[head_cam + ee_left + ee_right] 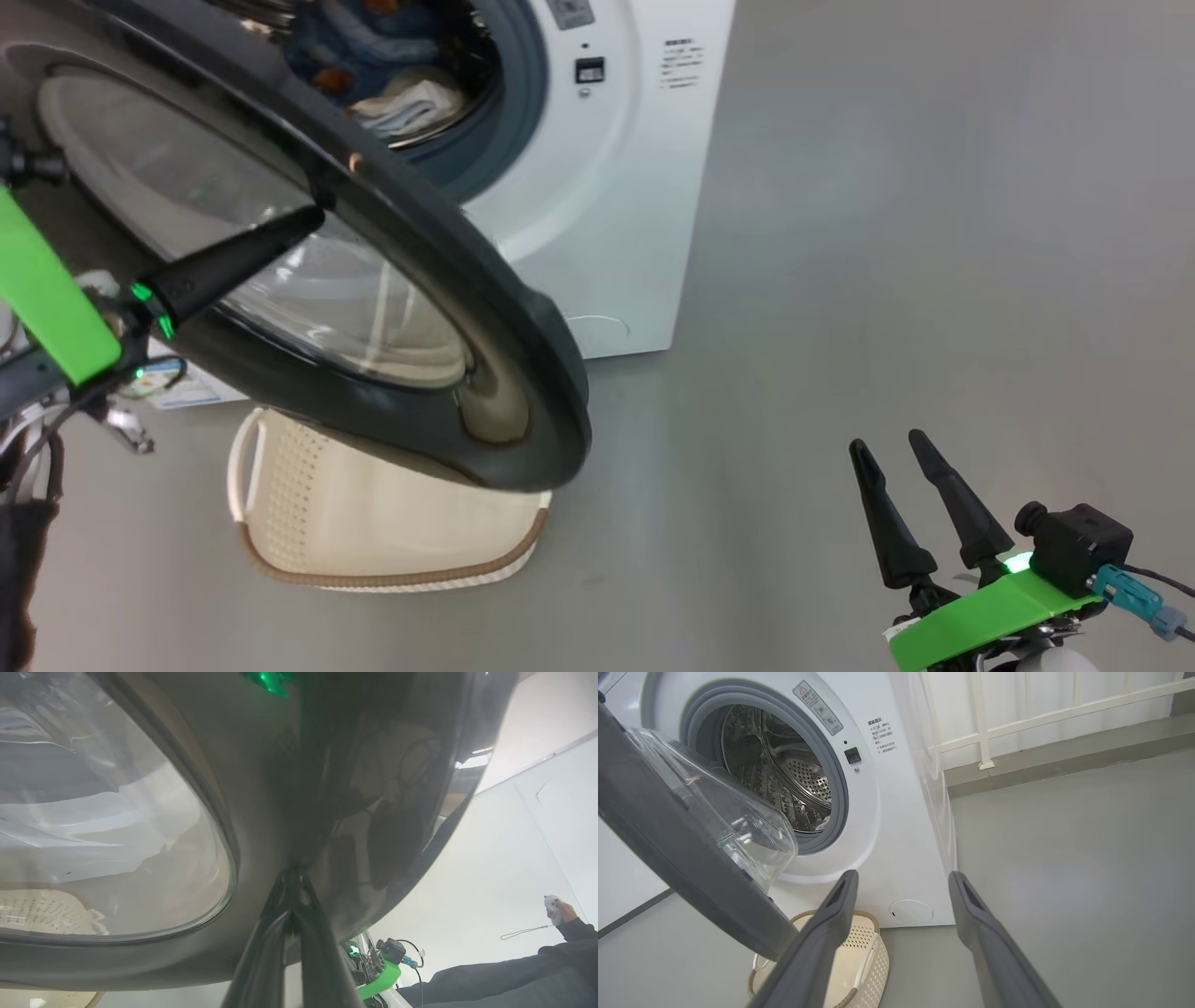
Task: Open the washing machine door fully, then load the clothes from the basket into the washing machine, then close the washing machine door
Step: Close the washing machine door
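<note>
The washing machine door [523,373] stands partly open and sweeps across the upper left and centre of the head view. Its glossy black rim is turned toward the camera, with the clear glass bowl [373,317] set inside it. The left gripper [310,222] comes in from the left edge, its two dark fingers [264,952] pressed together with nothing between them. In the left wrist view their tips meet their own reflection on the black rim, so they seem to touch it, though the glare makes contact hard to confirm.

Behind the door, at the top of the head view, the washing machine [607,205] shows its open mouth ringed by the blue-grey seal [520,82]. The clothes [373,47] lie inside the drum: blue fabric with orange-brown print and a cream piece just below it. The basket [373,541] sits on the grey floor [887,233] at lower centre, directly under the door's lower edge and just in front of the machine.

The right gripper [889,446] is at the lower right of the head view, well apart from door and machine, its fingers spread wide and holding nothing. The right wrist view looks between them at the machine's lower front corner. At the lower right of the left wrist view a person's hand [563,912] holds a small white controller [552,903].
</note>
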Controlling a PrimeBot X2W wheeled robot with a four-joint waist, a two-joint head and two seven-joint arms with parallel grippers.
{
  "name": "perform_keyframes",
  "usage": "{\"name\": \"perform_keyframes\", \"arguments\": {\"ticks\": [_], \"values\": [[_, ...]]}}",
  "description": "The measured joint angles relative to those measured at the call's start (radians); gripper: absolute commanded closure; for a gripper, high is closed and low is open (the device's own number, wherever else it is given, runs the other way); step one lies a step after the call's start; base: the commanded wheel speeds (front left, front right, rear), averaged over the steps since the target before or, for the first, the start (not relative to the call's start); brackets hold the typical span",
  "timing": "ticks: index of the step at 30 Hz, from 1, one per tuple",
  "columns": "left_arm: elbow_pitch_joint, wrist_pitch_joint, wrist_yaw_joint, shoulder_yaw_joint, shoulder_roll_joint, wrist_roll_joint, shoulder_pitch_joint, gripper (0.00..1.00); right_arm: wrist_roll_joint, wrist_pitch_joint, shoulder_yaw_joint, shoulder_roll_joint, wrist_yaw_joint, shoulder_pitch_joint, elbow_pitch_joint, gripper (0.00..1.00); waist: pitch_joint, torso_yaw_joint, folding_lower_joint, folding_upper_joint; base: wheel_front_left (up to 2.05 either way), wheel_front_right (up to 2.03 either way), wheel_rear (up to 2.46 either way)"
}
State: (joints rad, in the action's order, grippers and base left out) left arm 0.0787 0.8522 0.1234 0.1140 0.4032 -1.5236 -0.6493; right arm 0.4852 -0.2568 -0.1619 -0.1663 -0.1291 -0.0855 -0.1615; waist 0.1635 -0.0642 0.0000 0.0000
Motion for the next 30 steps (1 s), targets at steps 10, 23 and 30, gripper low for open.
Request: {"name": "perform_keyframes", "arguments": {"ticks": [10, 23, 30], "values": [[0.051, -0.067, 0.000, 0.016, 0.002, 0.025, -0.037, 1.00, 0.000, 0.000, 0.009, 0.011, 0.000, 0.000, 0.000, 0.00, 0.006, -0.046, 0.0000, 0.0000, 0.00, 0.00, 0.00], [0.009, -0.187, 0.000, 0.001, 0.083, 0.027, 0.177, 0.61, -0.002, 0.000, 0.012, -0.001, 0.000, 0.001, -0.001, 0.00, -0.024, 0.009, 0.0000, 0.0000, 0.00, 0.00, 0.00], [-0.005, -0.286, 0.000, -0.006, 0.110, 0.060, 0.314, 0.00, -0.002, 0.000, 0.008, -0.014, 0.000, 0.004, -0.004, 0.00, -0.048, 0.033, 0.0000, 0.0000, 0.00, 0.00, 0.00]]}}
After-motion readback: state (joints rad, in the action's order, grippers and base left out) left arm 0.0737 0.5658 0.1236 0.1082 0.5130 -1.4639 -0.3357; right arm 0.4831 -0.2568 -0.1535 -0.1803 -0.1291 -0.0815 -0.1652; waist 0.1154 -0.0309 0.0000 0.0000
